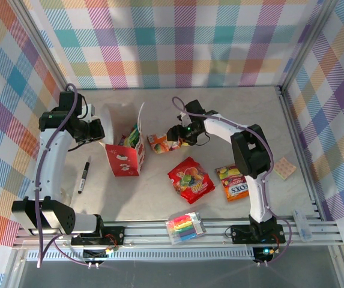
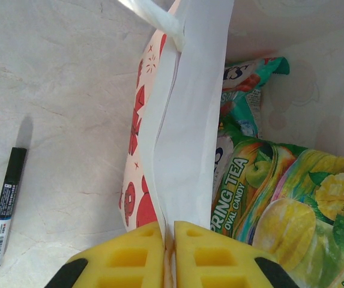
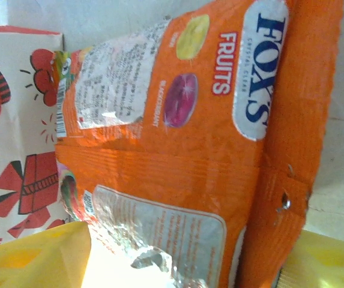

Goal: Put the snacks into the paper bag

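The left gripper [image 2: 167, 233] is clamped shut on the bag's [image 2: 184, 120] left wall, the paper pinched flat between its yellow fingers [image 2: 126, 255]. This probably pulls the mouth wide and steadies the bag, which stands left of the table's [image 1: 232, 114] middle. Inside it lie a teal pouch [image 2: 253, 78] and a green pouch [image 2: 292, 204].

The right gripper [image 3: 178, 264] is closing on an orange pouch [image 3: 178, 150] by its lower end. The pouch is just beside the bag's right side, so it looks about to go in.

A red pouch [image 1: 191, 180] and an orange-red pouch [image 1: 233, 183] wait flat toward the near edge, right of middle. A pen [image 1: 84, 175] lies near the left edge.
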Motion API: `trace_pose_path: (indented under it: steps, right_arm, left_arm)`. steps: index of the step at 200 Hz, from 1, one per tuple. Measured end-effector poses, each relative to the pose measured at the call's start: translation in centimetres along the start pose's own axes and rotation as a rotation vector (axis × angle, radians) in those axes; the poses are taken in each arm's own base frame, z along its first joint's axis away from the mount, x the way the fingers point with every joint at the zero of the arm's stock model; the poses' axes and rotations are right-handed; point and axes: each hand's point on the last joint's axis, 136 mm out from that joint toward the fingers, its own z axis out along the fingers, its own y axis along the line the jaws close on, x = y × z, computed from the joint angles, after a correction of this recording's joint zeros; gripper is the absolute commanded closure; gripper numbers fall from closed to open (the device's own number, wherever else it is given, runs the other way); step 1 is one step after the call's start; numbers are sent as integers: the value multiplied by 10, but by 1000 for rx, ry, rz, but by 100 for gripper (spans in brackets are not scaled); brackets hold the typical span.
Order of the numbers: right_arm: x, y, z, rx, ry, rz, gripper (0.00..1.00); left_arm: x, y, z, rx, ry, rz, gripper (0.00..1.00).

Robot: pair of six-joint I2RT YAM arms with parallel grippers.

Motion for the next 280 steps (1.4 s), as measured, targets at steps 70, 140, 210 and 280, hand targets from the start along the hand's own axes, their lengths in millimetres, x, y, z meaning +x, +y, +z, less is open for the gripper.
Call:
trace_pose_path:
  steps: [70,140,210,280]
  right_arm:
    - [-13,-1,12,-3,1,43,71]
    - [-18,-1,0,57,-1,17,100]
    - [-23,14,-59,172,-91,-59,100]
    - [-43,58,-143,210,-289,-182,100]
  left_arm:
    - [0,0,0,0,0,0,88]
    - [0,0,0,0,0,0,88]
    - [0,0,0,1,-1,0,87]
    - [0,0,0,1,-1,-4,87]
